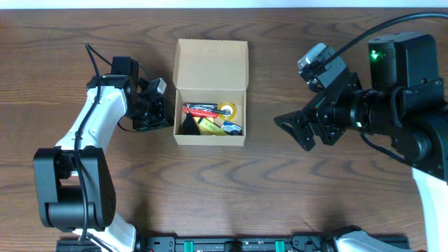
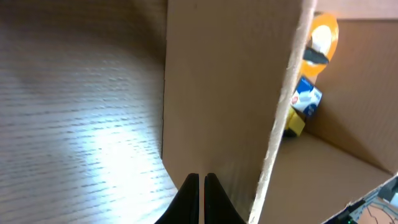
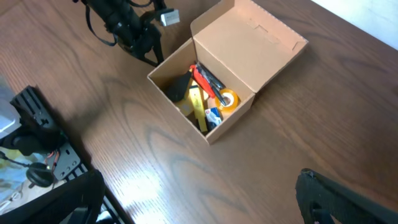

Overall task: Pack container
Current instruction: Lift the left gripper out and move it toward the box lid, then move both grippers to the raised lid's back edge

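The tan cardboard container [image 1: 210,138] stands open at mid-table, its flap lid [image 1: 211,63] folded back. Inside lie a yellow tape roll [image 1: 227,110], a red pen [image 1: 199,108] and several small yellow, blue and black items. My left gripper [image 1: 169,122] is shut and empty, its tips right at the outside of the box's left wall [image 2: 224,93]; the fingertips [image 2: 202,186] show in the left wrist view, with the tape roll [image 2: 320,37] beyond the wall. My right gripper [image 1: 294,131] is wide open and empty, well right of the box. The right wrist view shows the container [image 3: 230,124] from afar.
The wooden table [image 1: 336,196] surrounds the box. A black rail [image 1: 231,245] runs along the table's front edge. The left arm [image 3: 124,25] shows beside the box in the right wrist view.
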`<state>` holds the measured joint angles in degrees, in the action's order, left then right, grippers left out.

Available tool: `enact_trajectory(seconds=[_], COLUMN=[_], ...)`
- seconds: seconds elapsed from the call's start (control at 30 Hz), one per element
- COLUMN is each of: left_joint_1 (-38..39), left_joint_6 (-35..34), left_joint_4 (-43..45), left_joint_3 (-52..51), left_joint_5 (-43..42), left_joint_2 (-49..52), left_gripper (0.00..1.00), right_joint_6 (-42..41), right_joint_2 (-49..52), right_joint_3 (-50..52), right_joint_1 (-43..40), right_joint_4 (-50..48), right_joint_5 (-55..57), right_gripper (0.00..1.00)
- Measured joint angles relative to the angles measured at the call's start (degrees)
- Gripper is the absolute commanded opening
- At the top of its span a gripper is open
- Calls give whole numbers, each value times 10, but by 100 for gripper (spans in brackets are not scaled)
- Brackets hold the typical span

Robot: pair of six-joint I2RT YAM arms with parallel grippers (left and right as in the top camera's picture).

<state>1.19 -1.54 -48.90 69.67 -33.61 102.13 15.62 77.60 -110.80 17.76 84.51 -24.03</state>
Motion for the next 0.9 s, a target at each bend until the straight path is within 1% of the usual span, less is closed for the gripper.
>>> enact_trajectory(seconds=[0.23, 0.27, 0.3, 0.33, 0.37, 0.4, 0.43, 0.6, 0.77, 0.9], left_joint_1=[1, 1, 1, 0, 0, -1, -3, -28, -55, -60], left_joint_6=[0, 0, 0, 0, 0, 0, 0, -16, -75, -142], left_joint_4=[-17, -17, -17, -16, -14, -10, -4, 56, 111, 174], left_joint_3=[0, 0, 0, 0, 0, 0, 0, 0, 0, 0], left_joint_5=[-3, -3, -3, -3, -3, -3, -3, -4, -6, -10], left_joint_2=[0, 0, 0, 0, 0, 0, 0, 0, 0, 0], left_gripper=[6, 6, 6, 6, 6, 6, 6, 6, 6, 6], right_joint_6=[-7, -9, -10, -10, -14, -16, -16, -45, -64, -67], right_joint_2=[0, 0, 0, 1, 3, 5, 7, 37, 115, 182], right_joint_3=[0, 0, 0, 0, 0, 0, 0, 0, 0, 0], right_joint_1=[0, 0, 0, 0, 0, 0, 0, 0, -1, -5], right_joint_4=[-7, -10, -14, -17, -21, -25, -30, -64, -136, -182], right_joint_5=[0, 0, 0, 0, 1, 3, 6, 70, 160, 184], right_gripper=[99, 97, 82, 61, 30, 11, 2, 1, 1, 1])
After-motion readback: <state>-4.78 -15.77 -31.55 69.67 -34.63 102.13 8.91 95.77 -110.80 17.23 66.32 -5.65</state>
